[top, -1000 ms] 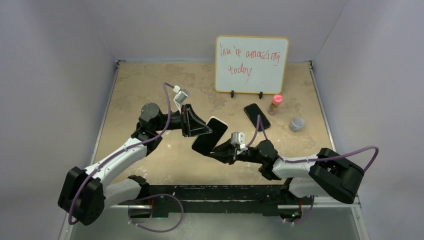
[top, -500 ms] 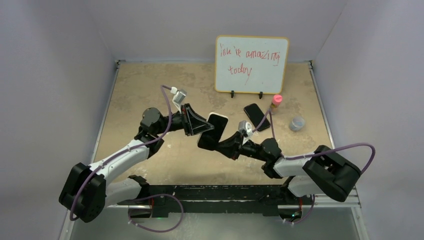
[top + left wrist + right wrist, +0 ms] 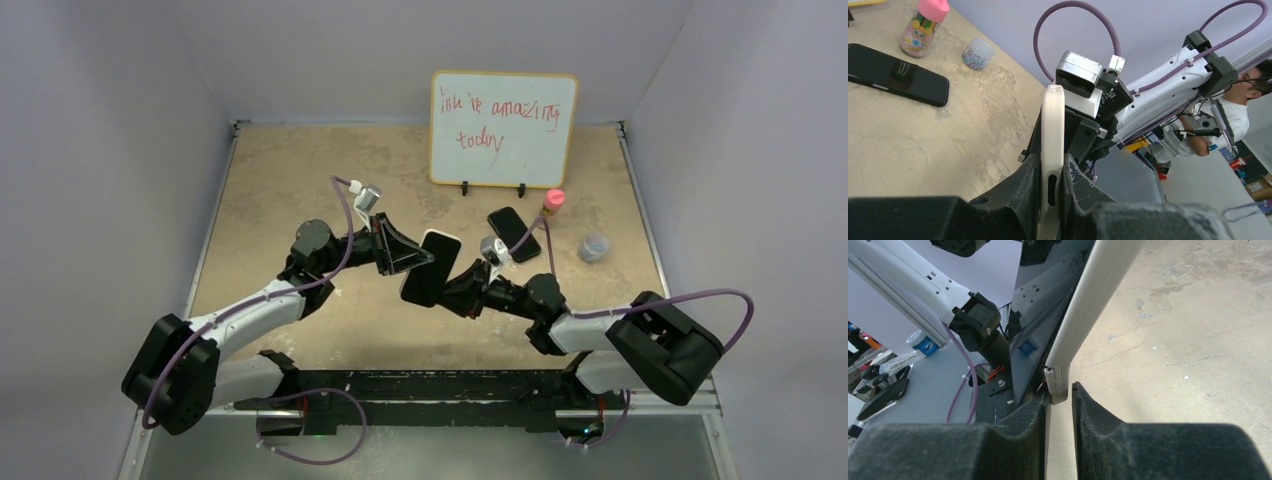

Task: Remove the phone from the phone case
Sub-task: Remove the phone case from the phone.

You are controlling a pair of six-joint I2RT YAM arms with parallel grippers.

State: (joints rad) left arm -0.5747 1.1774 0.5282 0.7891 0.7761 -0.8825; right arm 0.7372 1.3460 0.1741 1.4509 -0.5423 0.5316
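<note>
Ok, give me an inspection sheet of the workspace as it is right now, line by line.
Surface: tan table, worn and blotchy.
Job's things: phone in white phone case, held in the air between both arms; phone not yet out.
Clutter: second black phone, pink-capped bottle, small clear jar, whiteboard with red writing, all right of centre.
Grippers: left gripper clamps one case edge; right gripper is slightly open at the opposite corner.
Cables: purple cables loop at each wrist, clear of the phone.
Surroundings: pale enclosure walls; a person beyond the table.
</note>
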